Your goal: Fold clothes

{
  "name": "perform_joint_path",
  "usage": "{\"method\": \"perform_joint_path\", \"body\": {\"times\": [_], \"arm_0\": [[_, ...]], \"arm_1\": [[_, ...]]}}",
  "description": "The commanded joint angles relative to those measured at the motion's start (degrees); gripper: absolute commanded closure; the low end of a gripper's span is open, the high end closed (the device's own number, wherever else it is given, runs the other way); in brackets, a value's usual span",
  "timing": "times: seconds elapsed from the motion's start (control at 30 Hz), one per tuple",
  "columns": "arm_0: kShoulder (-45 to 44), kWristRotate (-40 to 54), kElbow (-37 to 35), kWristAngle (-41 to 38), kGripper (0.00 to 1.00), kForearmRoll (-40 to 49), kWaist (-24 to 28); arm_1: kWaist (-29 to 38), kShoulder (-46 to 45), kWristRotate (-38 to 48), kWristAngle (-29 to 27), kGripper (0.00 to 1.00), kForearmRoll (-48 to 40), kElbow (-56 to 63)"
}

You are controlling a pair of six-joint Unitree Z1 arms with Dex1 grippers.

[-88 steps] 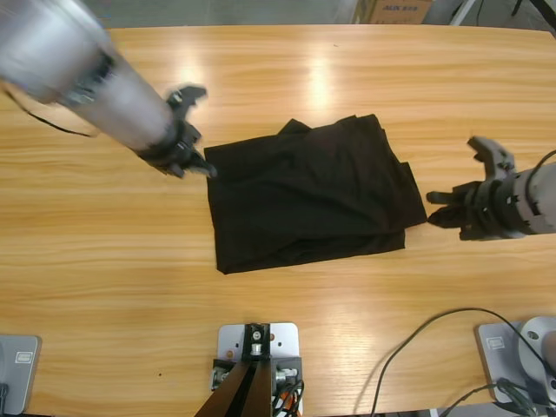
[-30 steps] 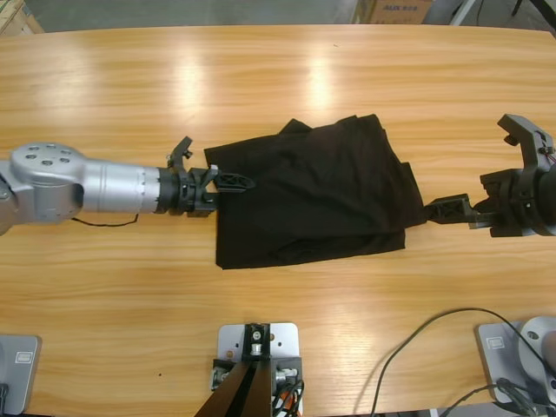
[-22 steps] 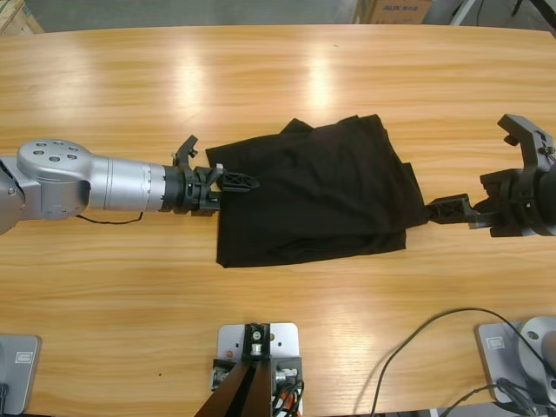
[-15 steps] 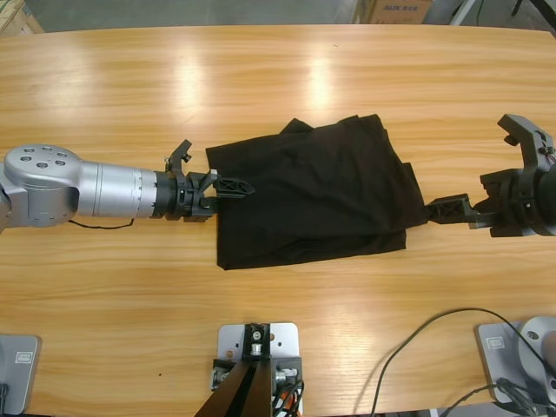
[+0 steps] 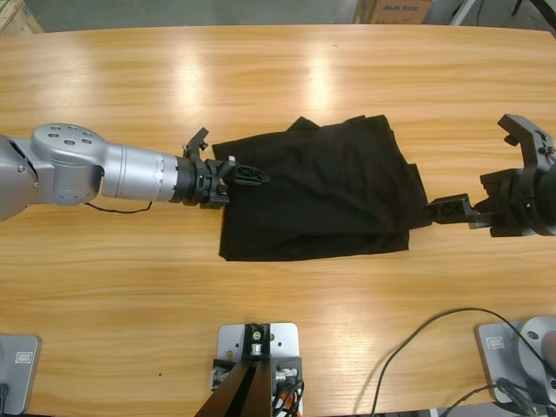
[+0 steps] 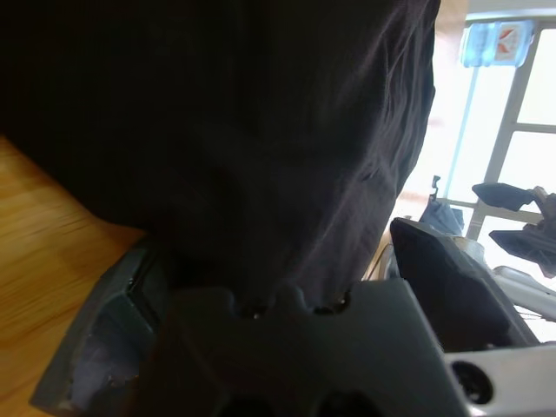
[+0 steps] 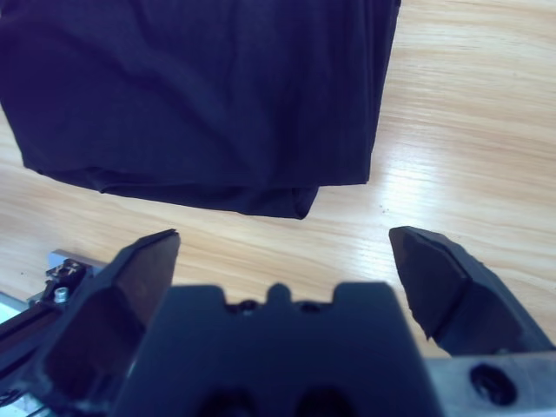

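1. We see the black polo shirt [image 5: 317, 193] lying folded into a rough rectangle on the wooden table [image 5: 278, 78], a bit right of centre.
2. Left gripper [image 5: 233, 174] comes in from the left edge and sits at the shirt's left edge. Jaws are spread; in the left wrist view the fabric [image 6: 261, 148] drapes between them down to the gripper body, with one jaw under the cloth.
3. We can't tell from the high view how far the edge is raised off the table.
4. Right gripper [image 5: 486, 169] sits off the shirt's right edge, jaws wide apart, holding nothing. One jaw tip is just beside the shirt's lower right corner [image 7: 300, 207].
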Motion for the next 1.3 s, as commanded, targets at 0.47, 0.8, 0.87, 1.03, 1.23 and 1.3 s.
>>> {"method": "perform_joint_path", "body": {"times": [0.47, 0.8, 0.87, 1.03, 1.23, 1.3], "arm_0": [[-10.11, 13.04, -2.47, 9.76, 1.0, 29.25, -0.37], [-9.76, 13.95, -5.68, 8.01, 0.022, 27.47, -0.79], [-9.11, 13.83, -5.4, 7.74, 0.004, 27.58, -0.79], [-8.14, 13.64, -4.33, 7.74, 0.004, 27.68, -0.79], [-5.26, 13.18, -3.78, 7.83, 0.004, 27.23, -0.79], [-4.0, 12.76, -4.01, 7.78, 0.004, 25.7, -0.79]], "arm_1": [[0.45, 0.57, -0.64, -0.56, 0.0, -0.22, -0.03], [0.43, -0.68, -0.64, -0.79, 0.0, -0.22, -0.08], [0.47, -0.95, -0.64, -1.09, 0.0, -0.22, -0.12], [0.48, -1.24, -0.58, -1.18, 0.0, -0.22, -0.12], [0.48, -0.73, -0.62, -1.18, 0.0, -0.22, -0.29], [0.48, -0.73, -0.6, -1.18, 0.0, -0.22, -0.29]]}}
